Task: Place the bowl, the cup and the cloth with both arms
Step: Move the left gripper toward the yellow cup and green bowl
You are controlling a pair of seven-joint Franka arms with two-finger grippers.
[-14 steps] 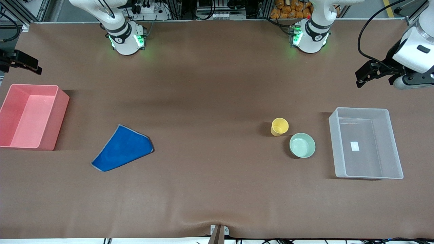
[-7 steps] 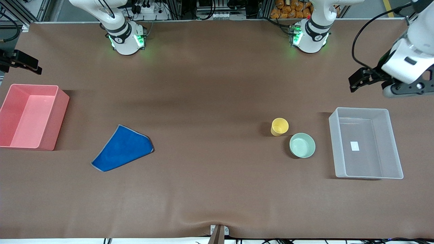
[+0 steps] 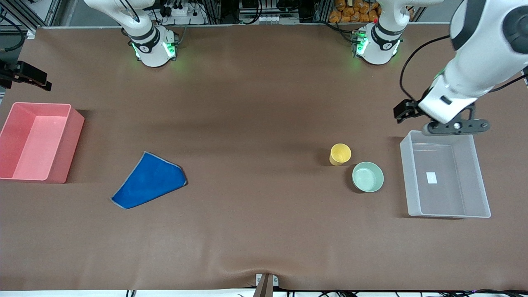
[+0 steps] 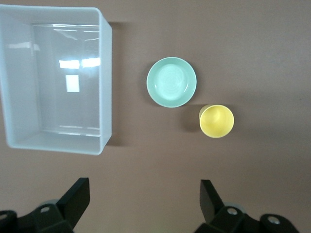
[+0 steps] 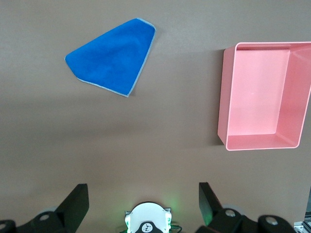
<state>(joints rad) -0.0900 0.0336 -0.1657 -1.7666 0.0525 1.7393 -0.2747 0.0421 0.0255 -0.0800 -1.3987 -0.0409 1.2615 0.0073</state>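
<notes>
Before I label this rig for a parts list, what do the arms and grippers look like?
Both arms are glossy white with black joint bands; the bases glow green. A black cable loops along the left arm. The left gripper and right gripper are matte black, with wedge-shaped jaws.

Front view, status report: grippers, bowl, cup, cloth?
Left gripper open over table by clear bin. Right gripper open, waiting. Bowl, cup, cloth untouched.
</notes>
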